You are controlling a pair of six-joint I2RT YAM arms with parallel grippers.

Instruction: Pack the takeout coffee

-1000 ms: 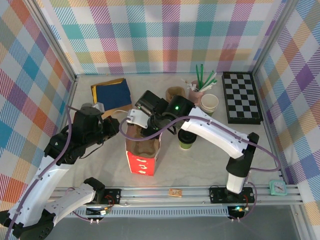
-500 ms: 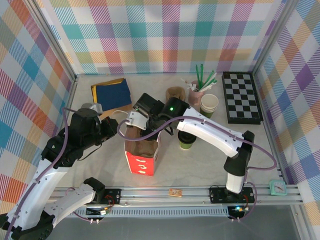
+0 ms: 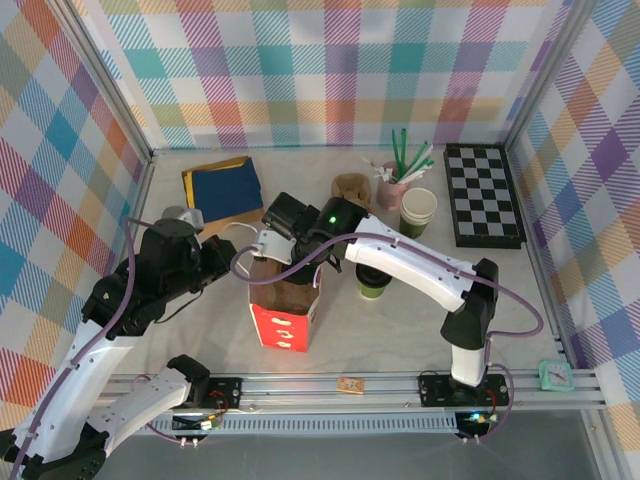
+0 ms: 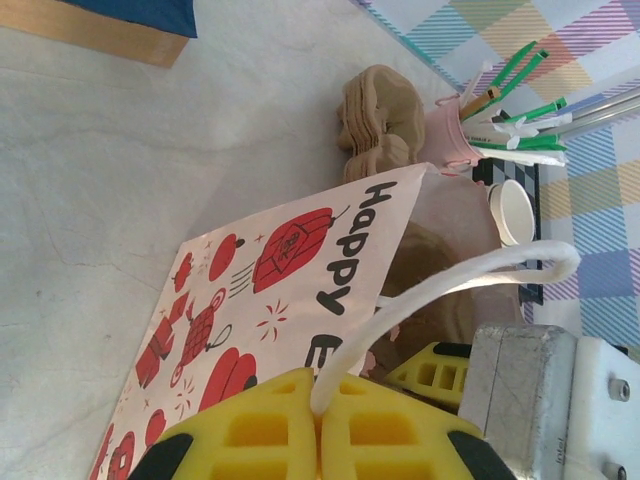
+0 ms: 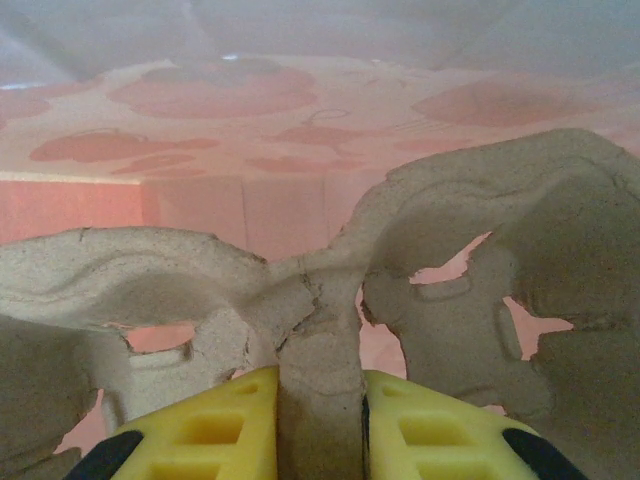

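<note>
The takeout coffee point(image 3: 372, 285), a green cup with a black lid, stands on the table right of the red-and-white paper bag point(image 3: 285, 318), partly under my right arm. My left gripper point(image 4: 322, 395) is shut on the bag's white handle point(image 4: 450, 285), holding the mouth open from the left. My right gripper point(image 5: 320, 385) reaches down into the bag and is shut on the middle rib of a grey pulp cup carrier point(image 5: 320, 300). The bag's pink inner walls point(image 5: 250, 110) surround the carrier. From above, the right gripper point(image 3: 283, 262) sits over the bag's mouth.
A stack of pulp carriers point(image 3: 350, 187), a pink cup of green sticks point(image 3: 395, 185) and a lidless cup point(image 3: 418, 208) stand behind the bag. A chessboard point(image 3: 483, 195) lies at the far right and a blue cloth point(image 3: 222, 187) at the far left.
My right gripper has moved down a little into the bag's mouth, still holding the carrier. The left gripper has kept its hold on the handle.
</note>
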